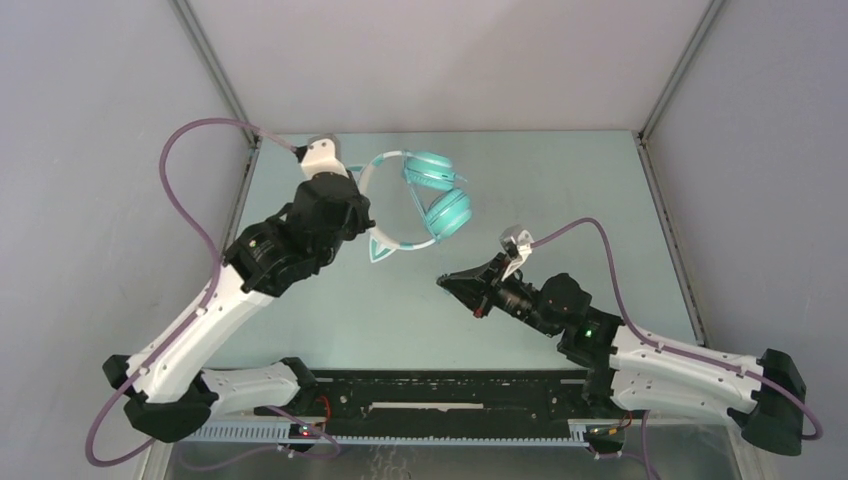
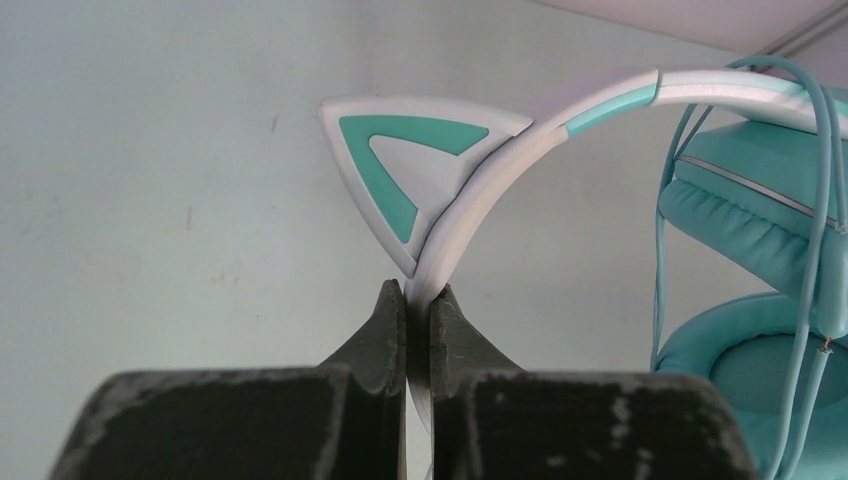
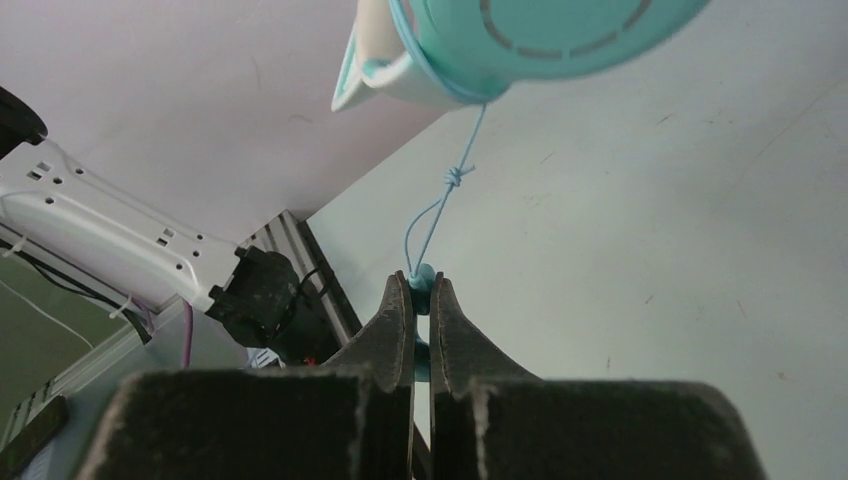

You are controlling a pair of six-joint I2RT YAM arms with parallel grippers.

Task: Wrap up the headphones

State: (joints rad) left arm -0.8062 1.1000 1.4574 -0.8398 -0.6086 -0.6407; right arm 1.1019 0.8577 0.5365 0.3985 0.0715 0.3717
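In your left wrist view, the headband [image 2: 480, 185] disappears between the left claw's [image 2: 418, 300] fingers, so you cannot see how far it runs behind them. To that claw's right, both ear cups [image 2: 740, 220] are cut off by the frame edge. In your right wrist view, the cable's [image 3: 438, 210] end is mostly buried inside the right claw [image 3: 422, 290], and above it one of the ear cups is cropped at the top. From overhead, the left arm [image 1: 300, 235] hides its own claw tips, and the cable is too thin to trace.
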